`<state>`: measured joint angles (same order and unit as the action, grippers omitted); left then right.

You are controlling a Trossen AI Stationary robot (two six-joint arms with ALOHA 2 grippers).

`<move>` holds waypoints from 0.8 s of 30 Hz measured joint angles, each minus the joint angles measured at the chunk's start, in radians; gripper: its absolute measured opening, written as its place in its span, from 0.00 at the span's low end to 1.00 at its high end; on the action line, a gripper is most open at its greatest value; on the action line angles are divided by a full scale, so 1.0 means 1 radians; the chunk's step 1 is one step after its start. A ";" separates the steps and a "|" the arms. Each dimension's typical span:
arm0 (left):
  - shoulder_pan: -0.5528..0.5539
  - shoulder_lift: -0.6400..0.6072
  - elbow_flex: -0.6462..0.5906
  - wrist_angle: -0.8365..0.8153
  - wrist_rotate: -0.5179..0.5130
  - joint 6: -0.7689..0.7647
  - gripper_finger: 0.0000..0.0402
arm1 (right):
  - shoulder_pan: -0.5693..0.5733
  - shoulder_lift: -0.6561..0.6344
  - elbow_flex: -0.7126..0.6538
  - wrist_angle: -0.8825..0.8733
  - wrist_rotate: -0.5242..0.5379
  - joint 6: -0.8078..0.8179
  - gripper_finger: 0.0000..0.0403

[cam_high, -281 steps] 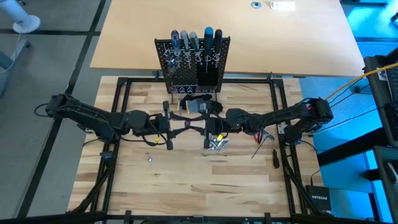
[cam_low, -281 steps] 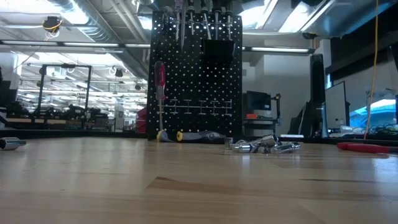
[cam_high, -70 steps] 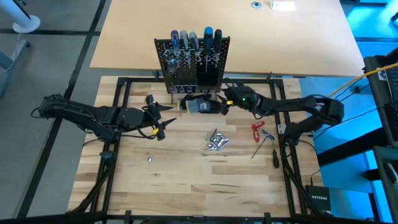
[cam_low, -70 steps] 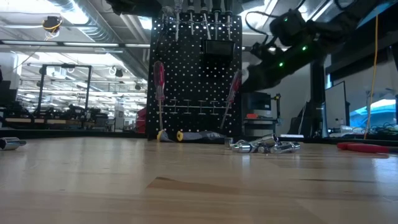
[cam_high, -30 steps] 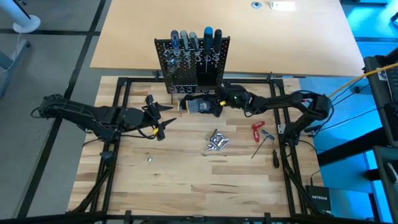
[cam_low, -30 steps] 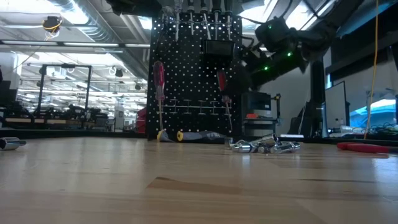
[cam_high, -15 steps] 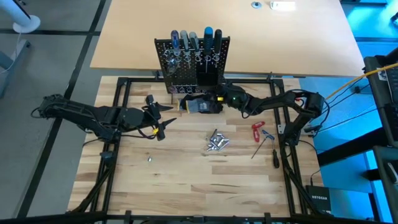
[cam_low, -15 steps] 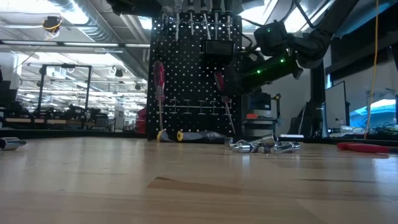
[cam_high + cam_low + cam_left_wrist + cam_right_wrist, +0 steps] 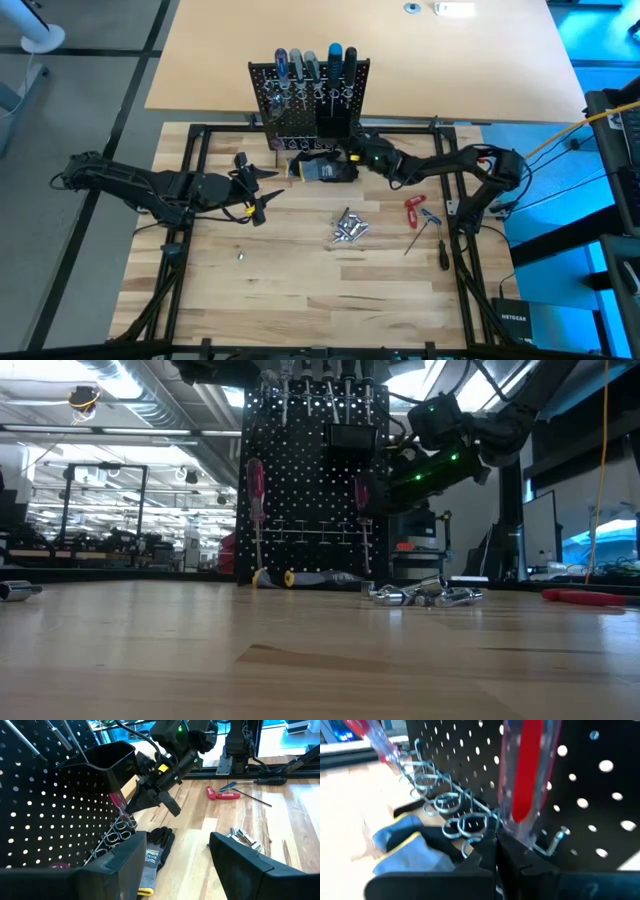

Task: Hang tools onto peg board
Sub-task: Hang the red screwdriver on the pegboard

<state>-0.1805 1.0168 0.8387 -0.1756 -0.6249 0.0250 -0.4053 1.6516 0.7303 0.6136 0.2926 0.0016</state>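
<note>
At the peg board (image 9: 312, 480), right pincer (image 9: 372, 493) grips red-handled screwdriver (image 9: 363, 500).

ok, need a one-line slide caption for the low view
Right gripper holds a red-handled screwdriver upright at the peg board's lower ring row.

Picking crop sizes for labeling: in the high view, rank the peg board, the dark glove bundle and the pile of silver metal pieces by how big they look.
1. Peg board, clearly largest.
2. Glove bundle.
3. Silver metal pieces, a little smaller than the glove bundle; the right tool hides part of the bundle's edge.
</note>
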 joint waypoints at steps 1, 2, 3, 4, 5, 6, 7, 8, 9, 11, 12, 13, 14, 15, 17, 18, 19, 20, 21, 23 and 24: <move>0.000 0.000 0.000 -0.001 0.000 -0.002 0.52 | 0.000 -0.017 0.000 -0.029 0.001 -0.005 0.01; 0.000 0.000 0.000 -0.003 0.000 -0.003 0.52 | 0.000 -0.037 0.000 -0.061 0.005 -0.009 0.01; 0.000 0.000 0.000 -0.003 0.000 -0.003 0.52 | 0.000 -0.056 0.000 -0.081 0.012 -0.011 0.01; 0.000 0.000 0.000 -0.002 0.000 -0.003 0.52 | 0.000 -0.074 0.000 -0.098 0.012 -0.013 0.01; 0.000 0.000 0.000 -0.003 0.000 -0.003 0.52 | 0.000 -0.089 0.000 -0.118 0.012 -0.018 0.01; 0.000 0.000 0.000 -0.002 0.000 -0.003 0.52 | 0.000 -0.099 0.000 -0.129 0.012 -0.026 0.01; 0.000 0.000 0.000 -0.002 0.000 -0.003 0.52 | 0.000 -0.108 0.000 -0.141 0.012 -0.030 0.01; 0.000 0.000 0.000 -0.003 0.000 -0.003 0.52 | 0.006 -0.114 0.000 -0.153 0.012 -0.033 0.01; 0.000 0.000 0.000 -0.002 0.000 -0.003 0.52 | 0.011 -0.119 0.000 -0.156 0.012 -0.033 0.01; 0.000 0.000 0.000 -0.004 0.000 -0.003 0.52 | 0.014 -0.125 0.000 -0.168 0.011 -0.051 0.01; 0.000 0.000 0.000 -0.003 0.000 -0.003 0.52 | 0.022 -0.125 0.000 -0.169 0.010 -0.059 0.01; 0.000 0.000 0.000 -0.007 0.000 -0.003 0.52 | 0.027 -0.125 0.000 -0.169 0.011 -0.063 0.01; 0.000 0.000 0.000 -0.010 0.000 -0.004 0.52 | 0.027 -0.125 0.000 -0.169 0.013 -0.067 0.01; 0.000 0.000 0.000 -0.014 0.000 -0.012 0.52 | 0.027 -0.125 0.000 -0.169 0.014 -0.075 0.01; 0.003 0.000 0.000 -0.031 0.000 -0.021 0.52 | 0.027 -0.125 0.000 -0.170 0.015 -0.084 0.01; 0.007 0.000 0.000 -0.036 -0.001 -0.024 0.52 | 0.026 -0.125 0.000 -0.172 0.024 -0.085 0.01; 0.011 0.000 0.000 -0.044 -0.003 -0.033 0.52 | 0.026 -0.128 0.000 -0.183 0.031 -0.086 0.01; 0.016 0.000 0.000 -0.055 -0.007 -0.045 0.52 | 0.026 -0.134 0.000 -0.199 0.038 -0.089 0.01; 0.024 0.000 0.000 -0.071 -0.012 -0.057 0.52 | 0.026 -0.143 0.000 -0.212 0.045 -0.092 0.01; 0.042 0.000 0.000 -0.116 -0.016 -0.092 0.52 | 0.026 -0.173 0.000 -0.266 0.058 -0.094 0.01; 0.053 0.000 0.000 -0.139 -0.017 -0.112 0.52 | 0.026 -0.193 0.000 -0.297 0.065 -0.099 0.01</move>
<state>-0.1280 1.0164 0.8387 -0.3150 -0.6417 -0.0873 -0.3790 1.4590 0.7300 0.3167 0.3578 -0.0976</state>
